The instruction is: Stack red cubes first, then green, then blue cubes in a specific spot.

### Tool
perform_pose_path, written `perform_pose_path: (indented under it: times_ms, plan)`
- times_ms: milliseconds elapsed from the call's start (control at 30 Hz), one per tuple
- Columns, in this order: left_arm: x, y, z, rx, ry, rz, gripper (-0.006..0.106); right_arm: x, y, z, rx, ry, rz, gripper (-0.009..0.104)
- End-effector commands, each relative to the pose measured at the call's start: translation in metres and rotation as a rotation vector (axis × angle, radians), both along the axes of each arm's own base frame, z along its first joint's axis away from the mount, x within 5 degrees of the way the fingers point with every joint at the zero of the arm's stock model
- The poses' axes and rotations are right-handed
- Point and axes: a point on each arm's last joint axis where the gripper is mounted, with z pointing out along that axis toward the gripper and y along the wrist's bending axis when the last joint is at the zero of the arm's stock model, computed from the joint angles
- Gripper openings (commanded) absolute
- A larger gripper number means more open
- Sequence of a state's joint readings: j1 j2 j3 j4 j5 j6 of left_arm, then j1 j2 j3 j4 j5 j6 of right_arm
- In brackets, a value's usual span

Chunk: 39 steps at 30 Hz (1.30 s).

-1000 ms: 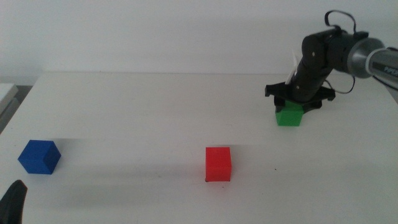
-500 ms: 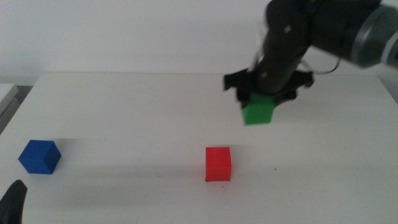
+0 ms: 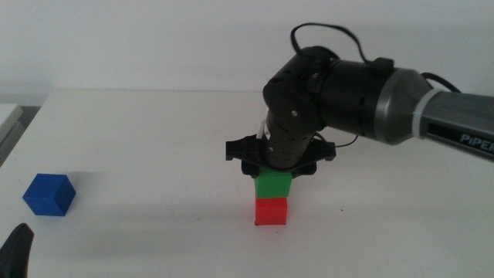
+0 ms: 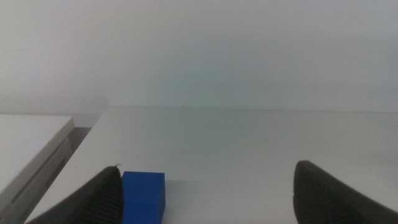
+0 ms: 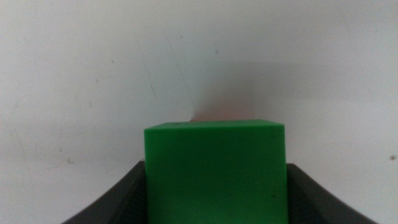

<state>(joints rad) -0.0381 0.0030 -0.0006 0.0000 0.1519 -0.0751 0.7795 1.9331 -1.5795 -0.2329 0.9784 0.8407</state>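
The red cube sits on the white table at front centre. The green cube is just above it, held between the jaws of my right gripper, which comes down from the right. In the right wrist view the green cube fills the space between the jaws. The blue cube lies at the front left, also in the left wrist view. My left gripper is open and waits at the bottom left corner. The marked spot is hidden under the red cube.
The right arm's dark body hangs over the table's middle right. A white block lies off the table's left edge.
My right gripper carried the green cube from the back right, leftward and forward, and is lowering it onto the red cube. The blue cube and left gripper have not moved.
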Motion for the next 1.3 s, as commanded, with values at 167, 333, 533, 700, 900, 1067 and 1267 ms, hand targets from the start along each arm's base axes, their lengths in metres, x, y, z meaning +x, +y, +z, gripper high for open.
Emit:
perform_pose_path:
  times_ms: [167, 333, 533, 700, 900, 1067, 1267]
  plan:
    - [-0.0002, -0.0002, 0.0009, -0.002, -0.012, -0.003, 0.094, -0.0004, 0.0048, -0.0104, -0.005, 0.003, -0.049, 0.012]
    - [-0.0002, -0.0002, 0.0009, -0.002, -0.012, -0.003, 0.094, -0.0016, 0.0044, -0.0117, -0.017, 0.008, -0.078, 0.012]
    - [-0.0002, -0.0002, 0.0009, -0.002, -0.012, -0.003, 0.094, -0.0025, 0.0007, -0.0122, -0.045, 0.02, -0.119, 0.012]
    - [-0.0002, -0.0002, 0.0009, -0.002, -0.012, -0.003, 0.094, -0.0036, 0.0027, -0.0116, -0.055, 0.001, -0.104, 0.012]
    - [-0.0002, -0.0002, 0.0009, -0.002, -0.012, -0.003, 0.094, -0.007, 0.0066, -0.0112, -0.058, -0.012, -0.102, 0.012]
    - [-0.0002, -0.0002, 0.0009, -0.002, -0.012, -0.003, 0.094, -0.008, 0.008, -0.0118, -0.061, -0.014, -0.099, 0.012]
    - [-0.0002, -0.0002, 0.0009, -0.002, -0.012, -0.003, 0.094, -0.0074, 0.0084, -0.011, -0.074, -0.035, -0.086, 0.012]
